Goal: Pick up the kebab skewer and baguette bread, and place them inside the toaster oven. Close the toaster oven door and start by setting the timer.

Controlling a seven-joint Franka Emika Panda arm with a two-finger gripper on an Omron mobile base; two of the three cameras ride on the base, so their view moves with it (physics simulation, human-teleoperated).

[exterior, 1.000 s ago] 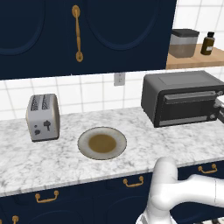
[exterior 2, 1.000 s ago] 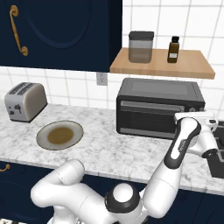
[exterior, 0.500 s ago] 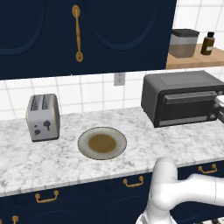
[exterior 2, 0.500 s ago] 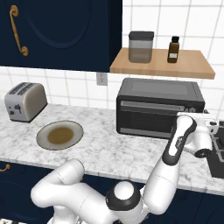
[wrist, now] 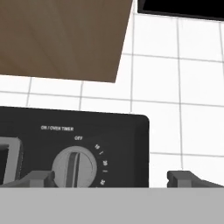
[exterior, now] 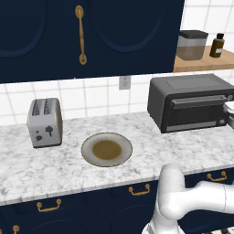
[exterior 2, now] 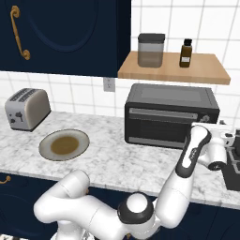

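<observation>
Facing the toaster oven timer dial, claw wide open, empty.

Gripper — higher and nearer the toaster oven, at its right-hand control panel.

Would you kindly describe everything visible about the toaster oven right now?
The toaster oven is a boxy dark grey appliance standing upright on the marble counter against the tiled wall, beneath the wooden shelf. Its glass-front door is shut, with a bar handle along the top. On the right panel, a round timer knob points near OFF. The gripper, jaws open, hovers before that knob.
</observation>
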